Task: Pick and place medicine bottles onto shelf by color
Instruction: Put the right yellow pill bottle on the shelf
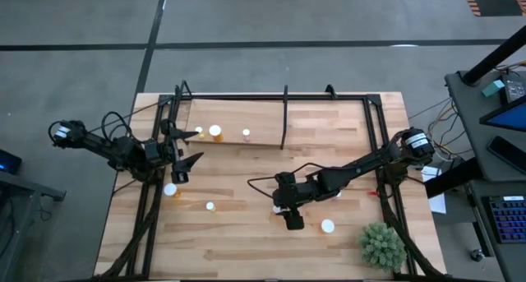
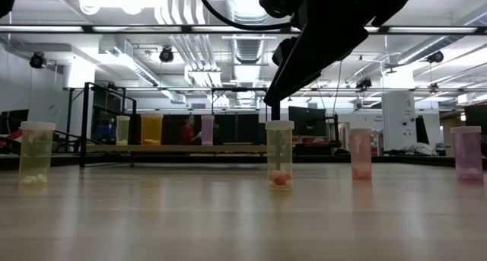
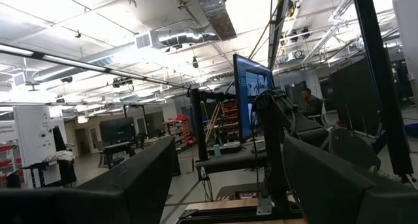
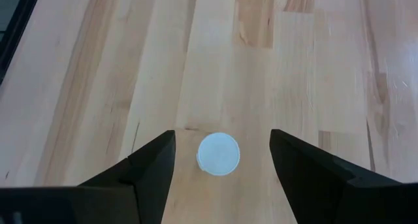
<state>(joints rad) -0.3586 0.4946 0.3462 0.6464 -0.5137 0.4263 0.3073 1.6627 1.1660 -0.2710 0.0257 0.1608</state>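
Industrial lab: exposed ceiling ducts (image 3: 196, 18), monitors (image 3: 251, 96), equipment racks (image 2: 103, 112)

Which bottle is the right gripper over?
On the table, find the right gripper, pointing down near the middle; the left gripper waits by the shelf. The bottle is the white cap between the right gripper's open fingers, the only one under a gripper.

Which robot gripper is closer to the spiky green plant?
The right gripper. It hangs open over the table's middle, a short way from the spiky green plant; the left gripper waits open across the table.
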